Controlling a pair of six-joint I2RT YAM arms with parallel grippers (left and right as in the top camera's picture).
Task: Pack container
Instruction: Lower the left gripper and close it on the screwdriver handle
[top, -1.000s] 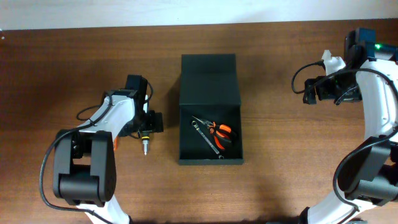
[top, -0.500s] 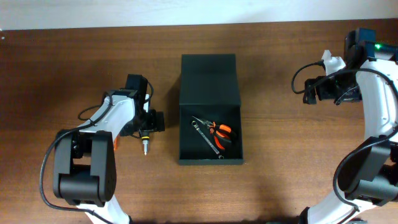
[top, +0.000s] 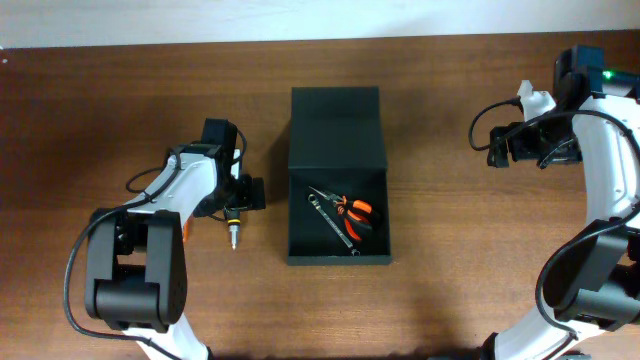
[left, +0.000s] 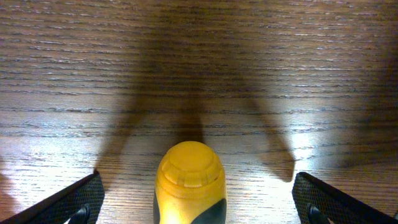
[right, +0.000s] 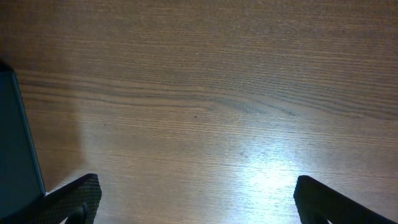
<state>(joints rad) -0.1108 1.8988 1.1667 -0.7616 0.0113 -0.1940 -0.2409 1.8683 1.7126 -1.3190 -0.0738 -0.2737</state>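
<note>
Overhead view. The container (top: 337, 175) sits at the middle of the table (top: 120, 100), long axis running 12 to 6 o'clock. The flap lid is folded back and lies flat on the 12 o'clock side; the open compartment takes the 6 o'clock half.

Contents: pliers (top: 355, 211) with orange-and-black handles, toward the 3 o'clock wall. A slim silver tool (top: 330, 218) lies diagonally, 10 to 4 o'clock, touching or crossing the pliers; I cannot tell which lies on top.

Left gripper (top: 237, 200): at 9 o'clock of the container, just beside it but apart from its wall. The jaws are spread wide and grasp nothing. A screwdriver (top: 234, 228) with a yellow-and-black handle lies on the table between them, tip toward 6 o'clock. In the left wrist view the handle end is centred low in the frame, with bare wood on both sides between it and each fingertip (left: 74, 200).

Right gripper (top: 498, 146): at 2 o'clock of the container, well apart from it. The jaws are spread wide, with only bare table between them. The right wrist view shows a dark edge of the container at 9 o'clock in the frame.
</note>
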